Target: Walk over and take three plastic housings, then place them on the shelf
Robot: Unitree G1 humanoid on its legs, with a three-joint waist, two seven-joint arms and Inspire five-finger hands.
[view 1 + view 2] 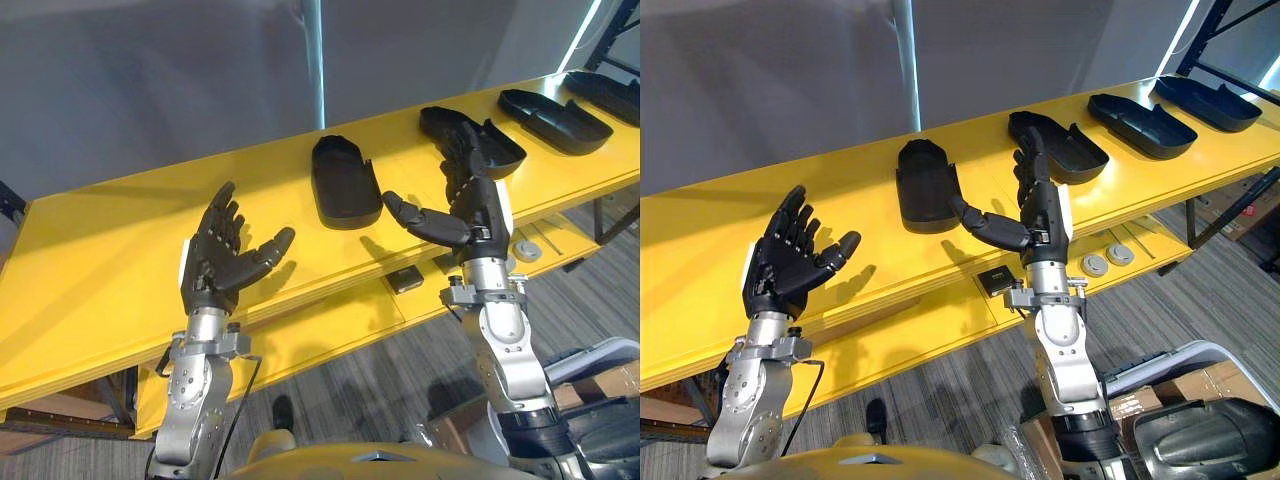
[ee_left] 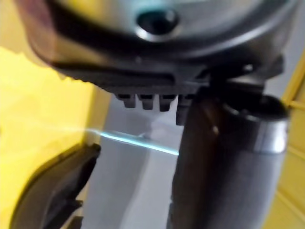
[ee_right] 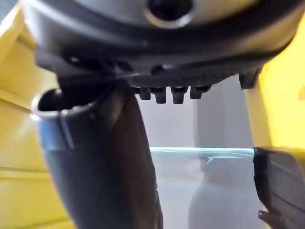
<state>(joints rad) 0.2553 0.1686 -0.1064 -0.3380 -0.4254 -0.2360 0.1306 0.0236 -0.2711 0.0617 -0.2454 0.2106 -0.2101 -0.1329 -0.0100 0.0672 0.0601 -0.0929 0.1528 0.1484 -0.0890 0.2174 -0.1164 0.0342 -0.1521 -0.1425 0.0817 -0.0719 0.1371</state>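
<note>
- Both hands are up over the yellow bench [image 1: 90, 260], both empty.
- left hand [image 1: 222, 255]: fingers spread and relaxed, palm open, over bare bench top, well clear of any part.
- right hand [image 1: 476, 205]: fingers straight, thumb swung out wide, nothing clamped.
- Four black plastic housings sit in a row on the bench, open side up: nearest housing [image 1: 345, 182] between the two hands, second housing [image 1: 506, 152], third housing [image 1: 556, 121], fourth housing [image 1: 606, 96].
- Right fingers overlap the second housing in the head views; likely hovering in front of it, can't confirm contact.
- No pick made, so the task is at zero of three.
- Risks:
  - smooth top plus light shell: a straight-finger nudge probably slides it toward the far edge instead of seating it in the palm.
  - thumb hooking one rim could tip the shell.
  - three parts, two hands: carrying an extra one loose invites a drop on the walk.
</note>
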